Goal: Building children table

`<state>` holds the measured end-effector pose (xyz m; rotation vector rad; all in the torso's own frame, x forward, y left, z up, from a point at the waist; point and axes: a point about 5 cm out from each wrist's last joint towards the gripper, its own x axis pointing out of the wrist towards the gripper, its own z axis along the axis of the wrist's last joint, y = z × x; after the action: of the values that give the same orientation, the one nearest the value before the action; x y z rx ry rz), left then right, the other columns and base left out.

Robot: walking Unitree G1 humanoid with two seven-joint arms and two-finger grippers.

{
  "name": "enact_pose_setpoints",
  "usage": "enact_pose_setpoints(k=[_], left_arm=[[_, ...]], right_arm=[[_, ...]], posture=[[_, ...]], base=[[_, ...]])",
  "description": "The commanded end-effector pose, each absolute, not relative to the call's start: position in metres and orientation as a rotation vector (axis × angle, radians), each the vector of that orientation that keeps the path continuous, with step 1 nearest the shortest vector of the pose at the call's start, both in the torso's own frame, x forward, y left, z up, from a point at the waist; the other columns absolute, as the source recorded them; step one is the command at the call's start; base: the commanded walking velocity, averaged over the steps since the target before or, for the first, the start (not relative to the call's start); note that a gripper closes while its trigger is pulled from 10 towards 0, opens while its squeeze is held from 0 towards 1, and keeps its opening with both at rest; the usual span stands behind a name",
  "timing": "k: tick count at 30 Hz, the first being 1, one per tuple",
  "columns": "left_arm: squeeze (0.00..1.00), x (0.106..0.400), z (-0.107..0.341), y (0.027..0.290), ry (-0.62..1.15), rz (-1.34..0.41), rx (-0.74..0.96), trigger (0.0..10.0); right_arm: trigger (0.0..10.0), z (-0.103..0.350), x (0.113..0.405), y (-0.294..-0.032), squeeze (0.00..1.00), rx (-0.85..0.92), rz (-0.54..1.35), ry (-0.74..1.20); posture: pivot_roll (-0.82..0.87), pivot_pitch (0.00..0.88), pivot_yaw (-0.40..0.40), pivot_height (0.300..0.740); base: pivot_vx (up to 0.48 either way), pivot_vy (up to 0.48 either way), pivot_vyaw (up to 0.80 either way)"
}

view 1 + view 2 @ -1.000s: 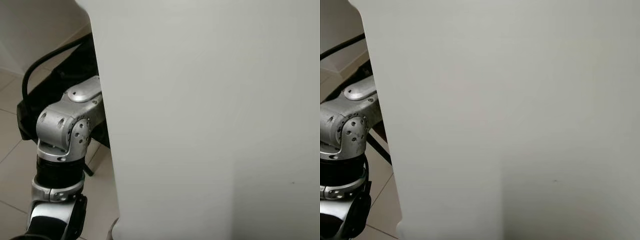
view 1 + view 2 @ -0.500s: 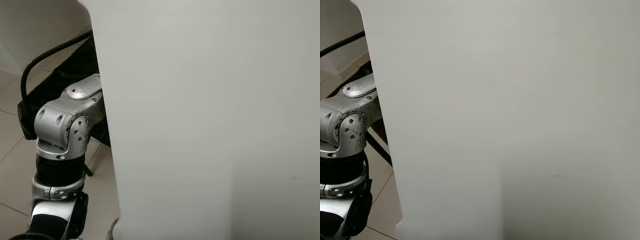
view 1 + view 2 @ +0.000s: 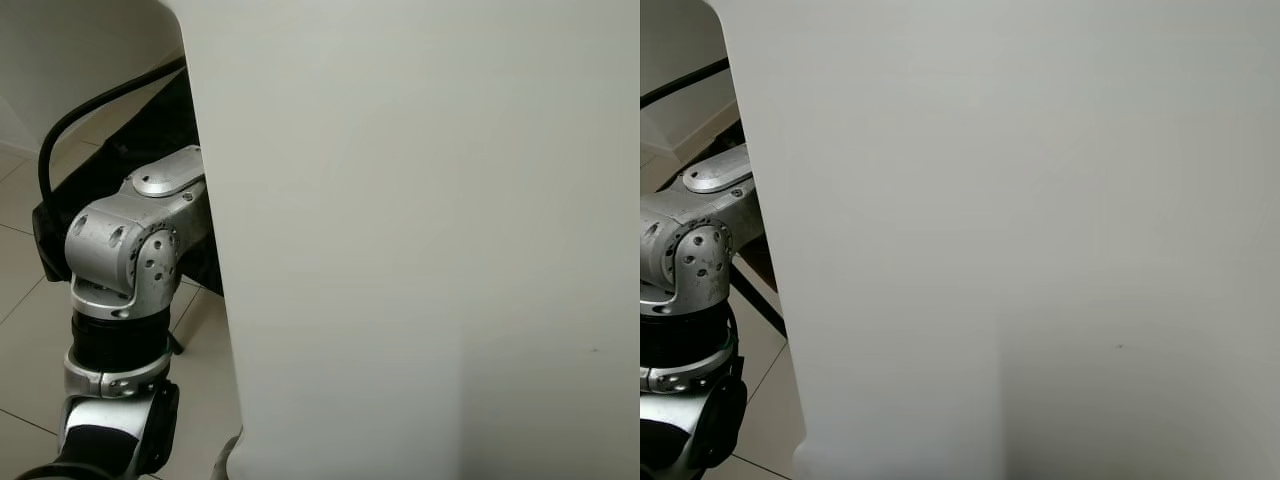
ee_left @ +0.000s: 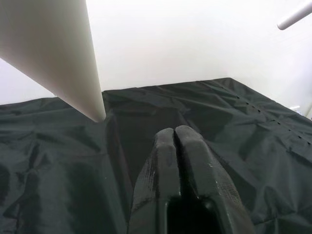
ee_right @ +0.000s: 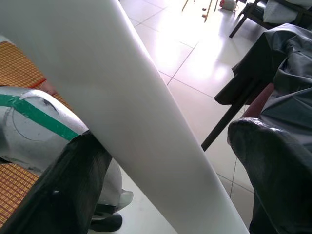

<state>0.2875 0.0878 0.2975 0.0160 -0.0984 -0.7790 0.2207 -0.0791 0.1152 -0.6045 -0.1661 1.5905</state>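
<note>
Currently: right pincer (image 5: 161,161) open around a white table leg (image 3: 420,240), not clamping it; left pincer (image 4: 176,146) closed, idling over black cloth (image 4: 253,126).

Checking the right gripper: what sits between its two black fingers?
In the right wrist view, a white table leg runs between the right gripper's two fingers, one finger on each side.

pale glossy tiled floor (image 5: 195,63) carries a woven orange-brown mat (image 5: 17,61) and a dark-legged chair (image 5: 243,100) draped in black fabric.
</note>
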Motion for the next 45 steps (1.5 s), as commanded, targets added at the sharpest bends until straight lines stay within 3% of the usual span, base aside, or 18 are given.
enact_pose_setpoints(k=[1,15,16,17,27,37,38,40,41,42,43,45], left_arm=[[0.00,0.282,0.328,0.094,-0.241,-0.692,0.017,10.0],[0.00,0.280,0.329,0.095,-0.237,-0.683,0.010,10.0],[0.00,0.279,0.329,0.095,-0.237,-0.683,0.010,10.0],[0.00,0.279,0.329,0.095,-0.237,-0.680,0.011,10.0],[0.00,0.279,0.331,0.097,-0.235,-0.674,0.012,10.0],[0.00,0.280,0.334,0.095,-0.243,-0.691,0.010,10.0],[0.00,0.280,0.335,0.095,-0.246,-0.695,0.021,10.0],[0.00,0.281,0.335,0.095,-0.247,-0.700,0.030,10.0],[0.00,0.281,0.336,0.095,-0.250,-0.716,0.043,10.0],[0.00,0.281,0.336,0.095,-0.250,-0.716,0.043,10.0],[0.00,0.281,0.336,0.095,-0.253,-0.724,0.047,10.0],[0.00,0.280,0.336,0.094,-0.253,-0.750,0.060,10.0]], right_arm=[[10.0,0.115,0.222,-0.077,0.00,-0.616,1.583,-0.180],[10.0,0.095,0.221,-0.056,0.00,-0.635,1.463,-0.221],[8.1,0.095,0.223,-0.054,0.00,-0.610,1.441,-0.215],[0.0,0.098,0.225,-0.053,0.00,-0.567,1.422,-0.220],[0.0,0.133,0.240,-0.067,0.00,-0.448,1.355,-0.302],[0.0,0.176,0.245,-0.083,0.00,-0.350,1.434,-0.324],[4.4,0.185,0.245,-0.086,0.00,-0.331,1.472,-0.311],[4.2,0.192,0.245,-0.089,0.00,-0.317,1.498,-0.302],[5.8,0.207,0.246,-0.095,0.00,-0.285,1.541,-0.292],[5.8,0.207,0.246,-0.095,0.00,-0.285,1.541,-0.292],[10.0,0.215,0.248,-0.097,0.00,-0.272,1.551,-0.295],[10.0,0.231,0.253,-0.102,0.00,-0.244,1.560,-0.305]], posture=[[0.09,0.049,0.034,0.740],[0.10,0.052,0.025,0.740],[0.10,0.052,0.025,0.740],[0.10,0.054,0.025,0.740],[0.10,0.072,0.025,0.740],[0.10,0.075,0.017,0.740],[0.10,0.073,0.015,0.740],[0.11,0.069,0.011,0.740],[0.11,0.064,0.005,0.740],[0.11,0.064,0.005,0.740],[0.11,0.061,0.000,0.740],[0.11,0.055,-0.008,0.740]], base=[[0.000,0.000,0.00],[0.000,0.000,0.00],[0.000,0.000,0.00],[0.000,0.000,0.00],[0.000,0.000,0.00],[0.000,0.000,0.00],[0.000,0.000,0.00],[0.000,0.000,0.00],[0.000,0.000,0.00],[0.000,0.000,0.00],[0.000,0.000,0.00],[0.000,0.000,0.00]])
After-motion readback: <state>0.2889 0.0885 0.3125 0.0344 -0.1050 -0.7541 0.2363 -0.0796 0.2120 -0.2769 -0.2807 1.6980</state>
